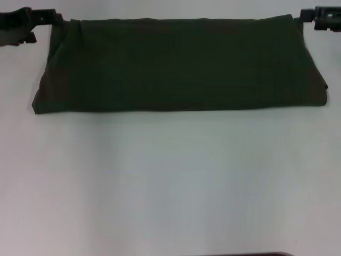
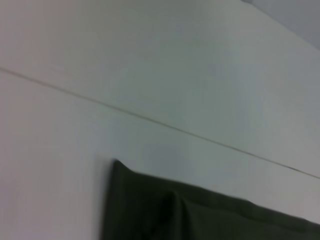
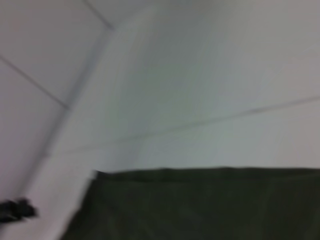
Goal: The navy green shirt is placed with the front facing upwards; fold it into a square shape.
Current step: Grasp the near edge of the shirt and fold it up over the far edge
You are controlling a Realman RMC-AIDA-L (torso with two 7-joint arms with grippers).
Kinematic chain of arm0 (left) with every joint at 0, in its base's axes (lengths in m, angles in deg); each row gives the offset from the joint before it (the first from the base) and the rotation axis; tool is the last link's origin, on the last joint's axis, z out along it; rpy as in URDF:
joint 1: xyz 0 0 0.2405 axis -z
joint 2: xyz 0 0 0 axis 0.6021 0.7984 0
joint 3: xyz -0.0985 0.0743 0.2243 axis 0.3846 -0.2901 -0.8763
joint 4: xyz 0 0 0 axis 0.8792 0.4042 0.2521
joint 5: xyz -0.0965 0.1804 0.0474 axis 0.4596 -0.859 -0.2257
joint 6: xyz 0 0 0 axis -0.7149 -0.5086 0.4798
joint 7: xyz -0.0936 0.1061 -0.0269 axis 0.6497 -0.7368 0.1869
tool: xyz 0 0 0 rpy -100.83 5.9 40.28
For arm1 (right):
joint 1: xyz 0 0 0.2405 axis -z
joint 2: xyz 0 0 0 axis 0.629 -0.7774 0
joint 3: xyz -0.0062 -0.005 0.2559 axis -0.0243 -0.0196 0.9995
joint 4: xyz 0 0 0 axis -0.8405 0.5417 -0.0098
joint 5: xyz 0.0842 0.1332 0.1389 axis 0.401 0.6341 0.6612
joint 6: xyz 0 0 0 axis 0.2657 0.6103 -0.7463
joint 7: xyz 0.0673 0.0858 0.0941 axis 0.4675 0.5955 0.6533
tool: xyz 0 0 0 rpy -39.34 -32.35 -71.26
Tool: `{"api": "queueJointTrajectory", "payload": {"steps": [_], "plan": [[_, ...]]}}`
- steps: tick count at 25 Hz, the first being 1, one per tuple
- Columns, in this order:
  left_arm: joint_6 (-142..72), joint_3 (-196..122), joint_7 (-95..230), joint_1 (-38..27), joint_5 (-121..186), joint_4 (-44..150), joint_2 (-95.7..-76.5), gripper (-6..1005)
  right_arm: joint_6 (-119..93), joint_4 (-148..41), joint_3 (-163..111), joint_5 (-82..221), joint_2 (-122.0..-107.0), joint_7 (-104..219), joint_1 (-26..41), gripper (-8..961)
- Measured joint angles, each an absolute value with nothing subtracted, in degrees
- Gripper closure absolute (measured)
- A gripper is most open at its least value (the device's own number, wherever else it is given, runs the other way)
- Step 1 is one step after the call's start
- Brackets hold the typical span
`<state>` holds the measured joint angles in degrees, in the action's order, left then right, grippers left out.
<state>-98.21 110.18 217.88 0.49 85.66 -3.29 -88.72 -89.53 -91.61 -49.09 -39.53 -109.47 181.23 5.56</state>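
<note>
The navy green shirt [image 1: 178,65] lies as a wide folded band on the tabletop [image 1: 170,181], stretched between the left end effector [image 1: 33,24] and right end effector [image 1: 315,20] at its far corners. Whether either pinches cloth, I cannot tell. Judged: keep both level, edges aligned.

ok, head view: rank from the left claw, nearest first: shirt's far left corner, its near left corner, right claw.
1. Far left corner of the navy green shirt, beside the left claw.
2. Near left corner, toward the robot.
3. Right claw, across the shirt.
</note>
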Motion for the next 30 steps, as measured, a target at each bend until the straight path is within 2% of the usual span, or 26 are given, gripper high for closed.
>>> {"api": "queueJointTrajectory", "payload": {"steps": [2, 7, 10, 13, 16, 17, 18, 21, 27, 30], "plan": [[-104.01, 111.98, 216.64, -1.29, 89.3, -3.51, -87.52, 61, -92.94, -91.93, -47.03, -35.43, -109.93, 179.12, 7.86, 211], [-109.29, 113.67, 216.59, -5.3, 92.92, -1.78, -85.51, 52, -93.29, -91.32, -45.47, -30.91, -111.51, 175.86, 13.15, 92], [-109.35, 114.56, 216.68, -6.55, 93.04, 1.81, -84.06, 86, -93.2, -91.13, -44.91, -30.79, -112.17, 175.08, 14.44, 45], [-109.13, 114.98, 216.69, -6.95, 93.02, 5.42, -82.95, 121, -93.31, -91.06, -45.38, -31.35, -112.09, 176.15, 14.64, 28], [-109.12, 115.01, 216.62, -7.0, 92.72, 7.38, -82.64, 155, -93.1, -91.02, -45.57, -34.02, -111.21, 179.99, 14.16, 27], [-109.12, 114.98, 216.53, -6.99, 92.62, 7.7, -82.61, 163, -92.99, -91.0, -45.59, -36.47, -110.26, 183.29, 13.44, 27], [-109.12, 114.98, 216.53, -6.99, 92.62, 7.7, -82.61, 172, -92.99, -91.0, -45.59, -36.47, -110.26, 183.29, 13.44, 27], [-109.05, 114.93, 216.72, -6.99, 92.45, 7.78, -82.51, 197, -93.28, -91.08, -45.67, -40.35, -108.77, 187.94, 12.37, 26], [-107.63, 114.38, 217.7, -6.36, 91.77, 9.53, -82.06, 198, -93.69, -90.96, -45.66, -45.15, -105.21, 193.74, 10.53, 26], [-105.52, 114.14, 217.97, -5.78, 91.33, 11.9, -81.81, 198, -93.65, -90.93, -45.67, -47.22, -104.32, 195.62, 9.79, 27]]}}
